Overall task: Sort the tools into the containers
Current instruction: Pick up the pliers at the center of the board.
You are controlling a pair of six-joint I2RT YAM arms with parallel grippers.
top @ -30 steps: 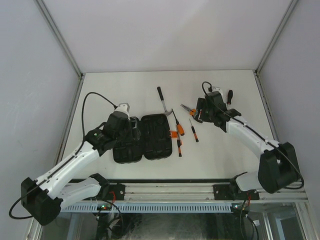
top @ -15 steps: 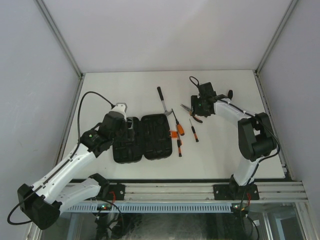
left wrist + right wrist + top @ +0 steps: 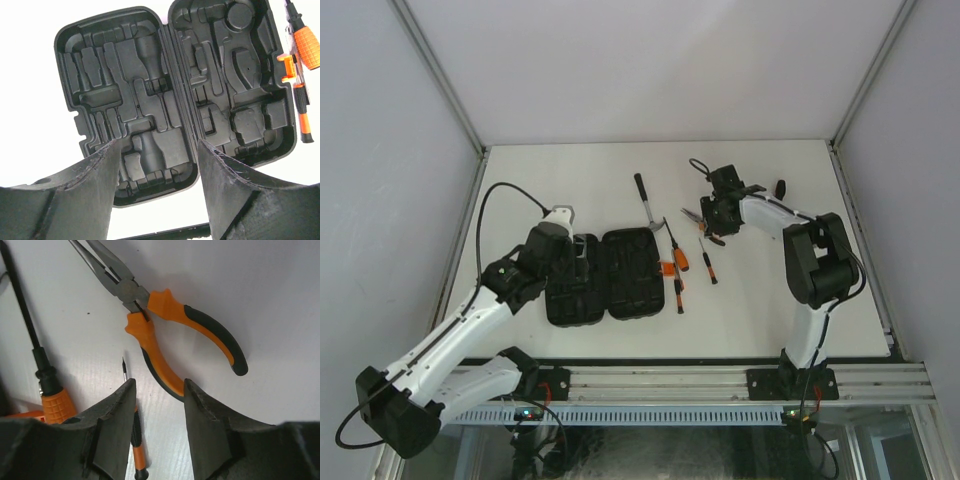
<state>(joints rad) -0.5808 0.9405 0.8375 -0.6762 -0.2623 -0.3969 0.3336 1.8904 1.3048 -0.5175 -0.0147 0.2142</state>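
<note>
Pliers [image 3: 165, 307] | flat, nose pointing left | right tool [image 3: 160, 390] narrowly parted astride one handle | left tool [image 3: 157, 150] wide

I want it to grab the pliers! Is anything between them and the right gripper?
Nothing visible. The right gripper hangs just above the pliers, one orange handle in line with the gap between its fingers; the screwdrivers lie aside.

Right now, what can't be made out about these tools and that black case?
Top view: orange-handled steel pliers, half hidden under the right gripper.
Right wrist view: the pliers' lower handle end vanishes behind a finger; contact unclear.
Left wrist view: near edge of the black plastic tool case hidden behind the left gripper; orange-and-black screwdrivers cut off by the right edge.
</note>
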